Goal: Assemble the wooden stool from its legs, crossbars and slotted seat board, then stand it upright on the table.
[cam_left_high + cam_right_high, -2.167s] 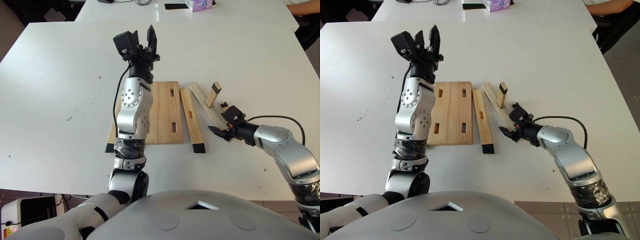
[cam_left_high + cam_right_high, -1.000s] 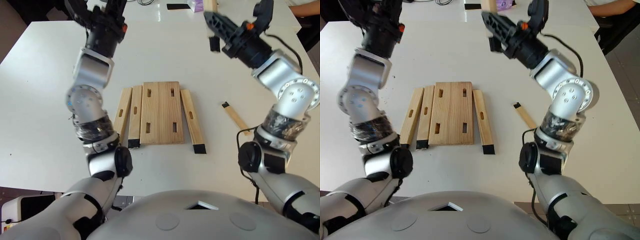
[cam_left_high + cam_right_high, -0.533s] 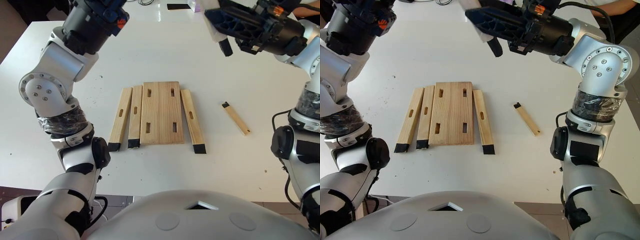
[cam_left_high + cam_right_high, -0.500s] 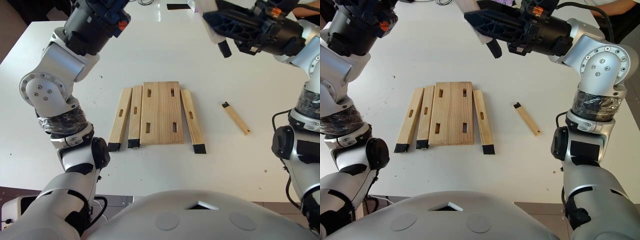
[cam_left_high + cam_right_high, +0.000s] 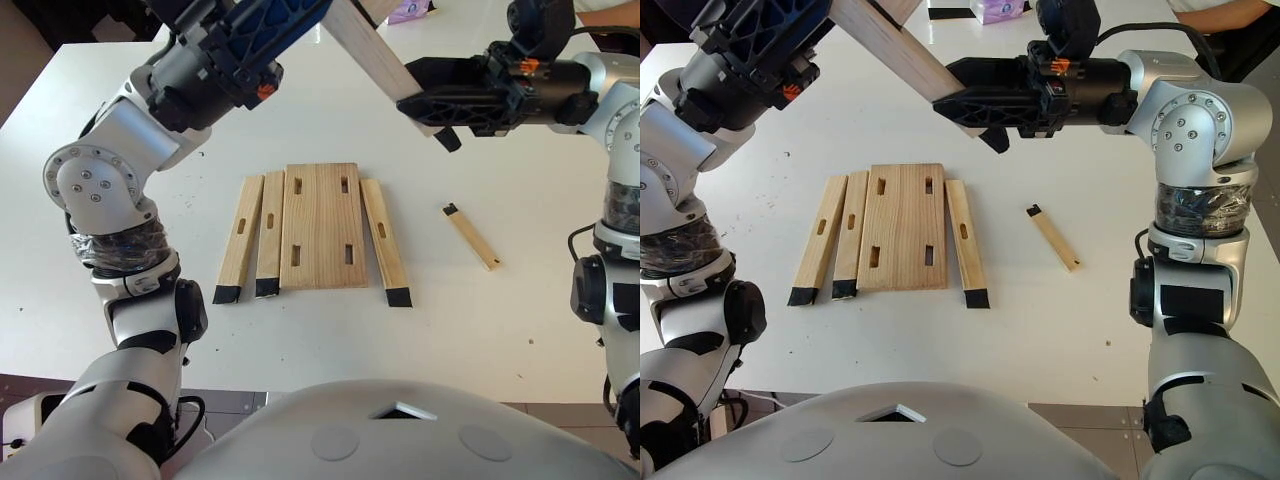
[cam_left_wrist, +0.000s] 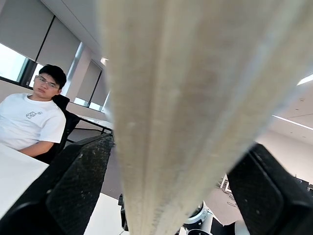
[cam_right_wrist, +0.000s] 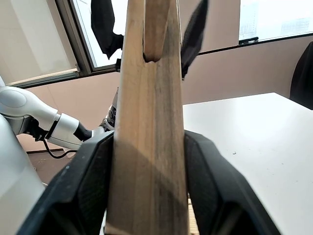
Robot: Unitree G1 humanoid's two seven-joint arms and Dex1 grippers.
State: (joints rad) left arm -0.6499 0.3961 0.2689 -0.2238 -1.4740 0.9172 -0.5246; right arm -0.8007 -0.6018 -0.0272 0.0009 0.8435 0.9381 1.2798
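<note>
Fingers (image 7: 93, 191) of my right gripper (image 5: 958, 100) and left gripper (image 6: 166, 186) clamp one leg (image 5: 895, 50), held aloft at twelve o'clock from the seat board (image 5: 321, 225); I'd hold both grips firm and lower its end squarely into a slot (image 5: 344, 184).

Head stereo above table (image 5: 520, 330), wrists hugging leg (image 6: 161, 122)

We see the white bench (image 5: 65, 235) carrying, mid-frame, the flat slotted seat board (image 5: 322, 226); outer leg (image 5: 240, 238) and inner leg (image 5: 270, 232) just left of it, third leg (image 5: 385, 241) just right, a crossbar (image 5: 471, 237) apart, farther right.
</note>
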